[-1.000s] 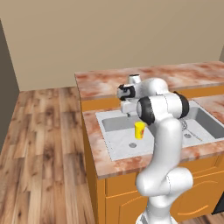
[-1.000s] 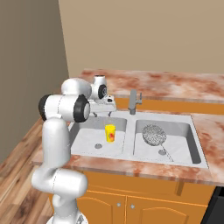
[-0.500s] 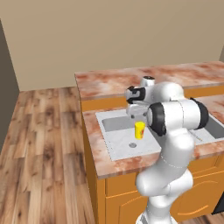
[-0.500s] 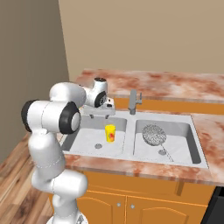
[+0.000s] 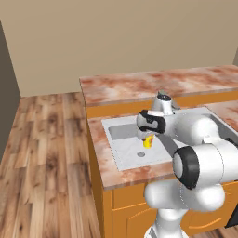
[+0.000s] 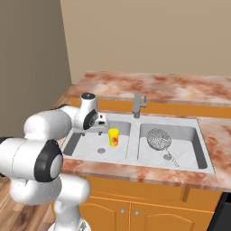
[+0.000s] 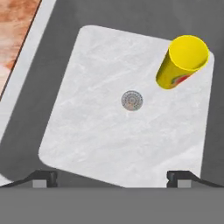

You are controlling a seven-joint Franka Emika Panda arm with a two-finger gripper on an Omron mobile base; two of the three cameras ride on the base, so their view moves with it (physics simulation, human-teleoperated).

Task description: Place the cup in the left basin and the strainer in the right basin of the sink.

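Gripper (image 7: 112, 177): its two dark tips stand wide apart with nothing between them; it hangs above the left basin, looking down onto the basin floor.
Gripper in the right base view (image 6: 103, 121): just left of the cup and higher than it, not touching it.
Cup (image 7: 181, 62): yellow, upright, open mouth up, red mark low on its side; it stands on the floor of the left basin, near the wall shared with the other basin, apart from both finger tips.
Cup from the base (image 6: 113, 137): free of the hand, resting in the left basin; in the left base view (image 5: 148, 142) it is partly covered by the arm.
Left basin (image 7: 96, 140): pale grey floor with dark walls.
Drain hole (image 7: 132, 100): round, near the middle of the floor, beside the cup.
Strainer (image 6: 158, 139): round grey mesh lying in the right basin (image 6: 187, 135), thin handle running toward the front right.
Sink (image 6: 134, 159): two basins side by side under a pale rim.
Faucet (image 6: 137, 105): grey, at the back between the basins.
Counter (image 6: 149, 85): reddish marbled stone around the sink.
Cabinets (image 6: 149, 203): orange, below the counter.
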